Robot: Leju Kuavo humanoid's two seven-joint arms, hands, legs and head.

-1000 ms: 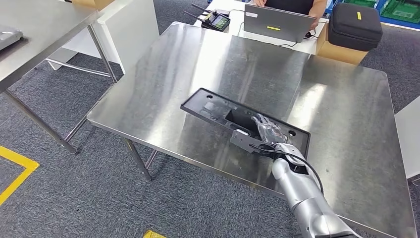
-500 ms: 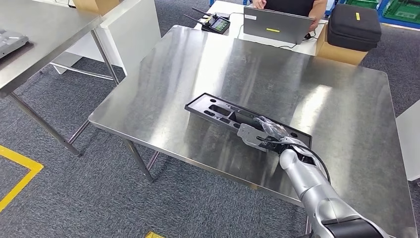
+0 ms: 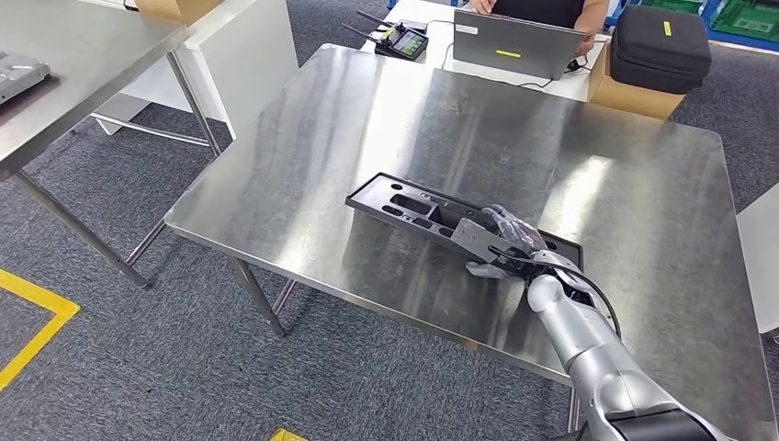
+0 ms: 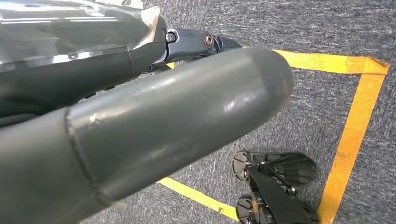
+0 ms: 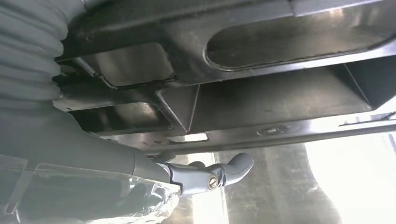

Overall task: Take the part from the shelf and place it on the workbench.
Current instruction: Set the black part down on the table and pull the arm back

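On workbench (image 3: 367, 119): one part (image 3: 413, 204) | right hand (image 3: 510, 241) gripping it

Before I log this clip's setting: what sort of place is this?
Probably a workshop or robot test lab: stainless steel workbench, yellow floor tape on grey carpet, and a person at a laptop behind it.

- The head view is bright and sharp, with light from above.
- The shiny workbench (image 3: 386, 138) shows white glare and soft, smeared reflections.
- A faint shadow lies under the table on the carpet (image 3: 138, 367).
- The right wrist view is dark, with a washed-out white patch at one edge.
- Close-up parts there look blurry.
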